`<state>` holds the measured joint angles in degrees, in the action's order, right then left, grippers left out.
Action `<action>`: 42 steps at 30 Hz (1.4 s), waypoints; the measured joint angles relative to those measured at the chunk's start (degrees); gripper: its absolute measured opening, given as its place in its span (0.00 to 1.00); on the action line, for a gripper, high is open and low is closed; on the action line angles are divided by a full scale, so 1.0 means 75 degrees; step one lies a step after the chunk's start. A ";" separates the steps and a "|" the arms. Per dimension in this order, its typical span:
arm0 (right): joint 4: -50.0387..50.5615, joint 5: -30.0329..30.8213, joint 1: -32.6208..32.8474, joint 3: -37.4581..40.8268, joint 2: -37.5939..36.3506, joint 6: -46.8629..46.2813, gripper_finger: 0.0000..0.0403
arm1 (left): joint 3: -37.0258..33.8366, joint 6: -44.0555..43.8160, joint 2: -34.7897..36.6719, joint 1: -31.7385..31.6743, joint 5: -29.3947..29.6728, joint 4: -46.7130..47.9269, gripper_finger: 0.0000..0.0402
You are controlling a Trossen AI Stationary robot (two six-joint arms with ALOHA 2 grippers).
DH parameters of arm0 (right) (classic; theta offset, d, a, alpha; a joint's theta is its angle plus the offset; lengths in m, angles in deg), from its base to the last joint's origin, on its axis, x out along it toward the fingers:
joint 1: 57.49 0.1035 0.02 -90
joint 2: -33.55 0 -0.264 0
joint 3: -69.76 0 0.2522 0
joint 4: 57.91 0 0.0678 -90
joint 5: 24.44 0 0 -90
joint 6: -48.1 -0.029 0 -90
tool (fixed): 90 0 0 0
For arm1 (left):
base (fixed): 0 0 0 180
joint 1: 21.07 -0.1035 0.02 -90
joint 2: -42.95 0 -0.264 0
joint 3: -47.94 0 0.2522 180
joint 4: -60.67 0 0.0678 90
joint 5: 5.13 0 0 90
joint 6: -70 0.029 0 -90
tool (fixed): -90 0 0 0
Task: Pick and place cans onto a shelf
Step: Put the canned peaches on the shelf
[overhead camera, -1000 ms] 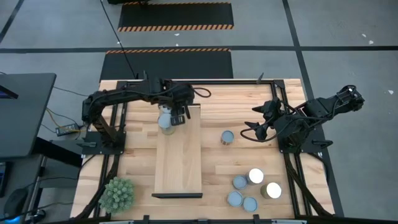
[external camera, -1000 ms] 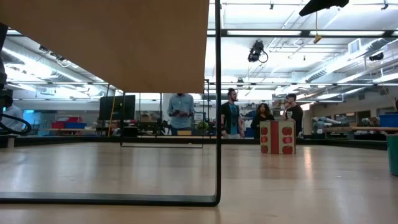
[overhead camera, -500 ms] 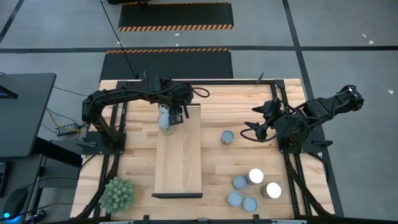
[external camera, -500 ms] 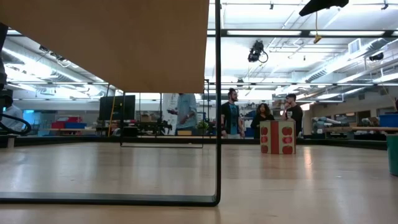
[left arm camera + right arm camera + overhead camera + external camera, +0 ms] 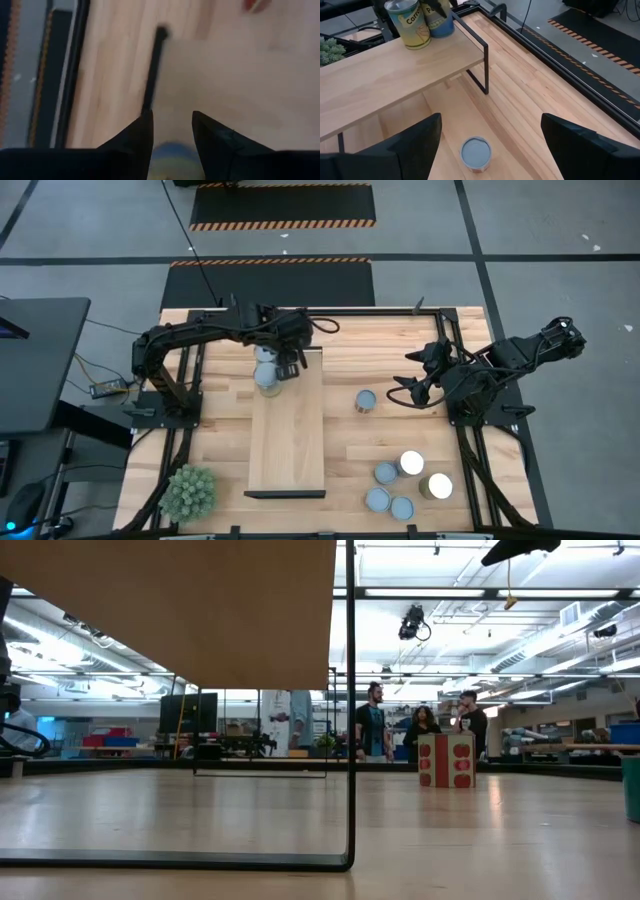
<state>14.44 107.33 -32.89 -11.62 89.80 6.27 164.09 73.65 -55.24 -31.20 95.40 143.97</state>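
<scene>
Left tool (image 5: 284, 366): over the far end of the shelf (image 5: 288, 445), its fingers (image 5: 140, 135) set either side of a can; the left wrist view shows that can's pale top (image 5: 170, 152) in the gap between them, though whether the fingers press on it I cannot tell.
Cans at the left tool: two stand together on the shelf's far end, just beside the tool; from above they read as one pale stack (image 5: 266, 372), while the right wrist view shows a yellow-labelled can (image 5: 410, 24) and a blue one (image 5: 440, 19) side by side, the blue one partly covered by the left tool's dark fingers.
Right tool (image 5: 410, 380): hanging above the desk (image 5: 345, 345) to the right of the shelf, fingers (image 5: 405, 145) spread wide with nothing between them.
Can nearest the right tool: a single can (image 5: 366, 401) upright on the desk, just short of the tool's tips and well clear of them; seen also between the spread fingers (image 5: 475, 154).
Remaining cans: five clustered (image 5: 405, 483) on the desk's near right part, well apart from both tools.
Plant (image 5: 189, 492): near left corner of the desk, far from either tool.
</scene>
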 joint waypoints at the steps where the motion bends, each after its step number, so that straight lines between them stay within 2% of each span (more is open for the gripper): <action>1: 0.0007 0.0000 0.0000 0.0000 0.0000 0.0000 0.87 | 0.0000 0.0033 0.0003 0.0063 -0.0299 -0.0191 0.35; 5: 0.0029 -0.0134 0.0000 0.0000 0.0000 0.0019 0.87 | 0.0000 0.0195 0.0006 0.0453 -0.1334 -0.0682 0.35; 11: 0.0085 -0.0649 0.0000 0.0001 0.0000 0.0118 0.87 | 0.0162 -0.0578 0.0006 0.1300 -0.1414 -0.0729 0.35; 19: 0.0032 -0.1041 -0.0001 0.0189 0.0014 -0.0012 0.87 | 0.0717 -0.1114 0.0026 0.2411 -0.0973 -0.0932 0.35; 23: -0.0003 -0.1955 0.0000 0.0245 0.0214 -0.0032 0.87 | 0.0689 -0.1183 0.0015 0.2937 -0.0753 -0.1043 0.35; 29: -0.0033 -0.3493 0.0123 0.0245 0.0825 -0.0057 0.87 | 0.0646 -0.1539 0.0187 0.3655 0.0426 -0.1052 0.35; 42: 0.0410 -0.5409 0.1105 0.0245 0.2202 0.0170 0.87 | 0.0653 -0.2252 0.1056 0.4087 0.1183 -0.0270 0.35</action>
<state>17.52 66.76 -24.60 -9.78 106.31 7.55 168.99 56.76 -47.32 -0.55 104.28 141.94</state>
